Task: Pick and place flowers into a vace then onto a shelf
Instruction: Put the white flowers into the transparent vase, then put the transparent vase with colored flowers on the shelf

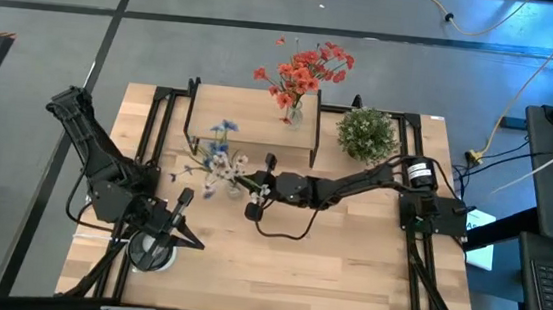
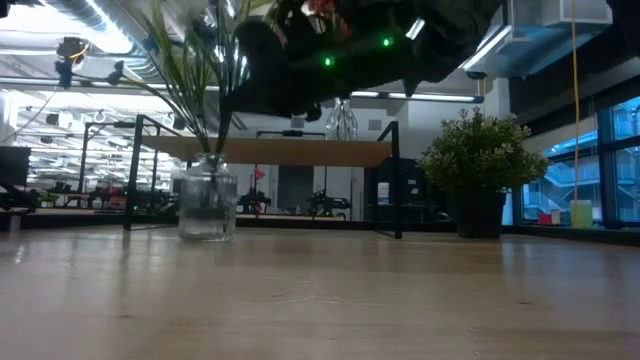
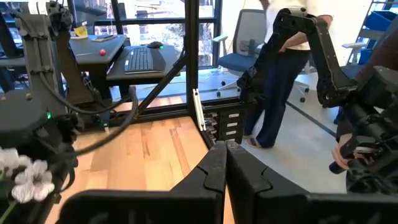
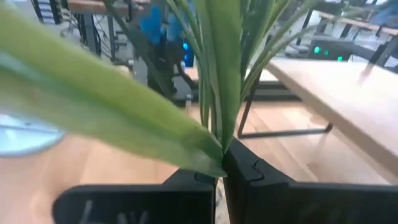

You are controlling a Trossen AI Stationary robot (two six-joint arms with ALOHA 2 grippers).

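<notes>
Behind the light-wood table it's a busy lab with desks and chairs, nothing in the way. So the blue and white flowers sit in a clear glass jar just in front of the shelf, and the right end effector is closed on their thin green stems. Red flowers in a vase are already up on the shelf. Left end effector is parked shut near the front-left corner. My worry: that smooth glass jar looks tippy, and those slim, springy stems could slide through the grip or drag the jar over.

Robotics lab: desks, keyboard, office chair
</notes>
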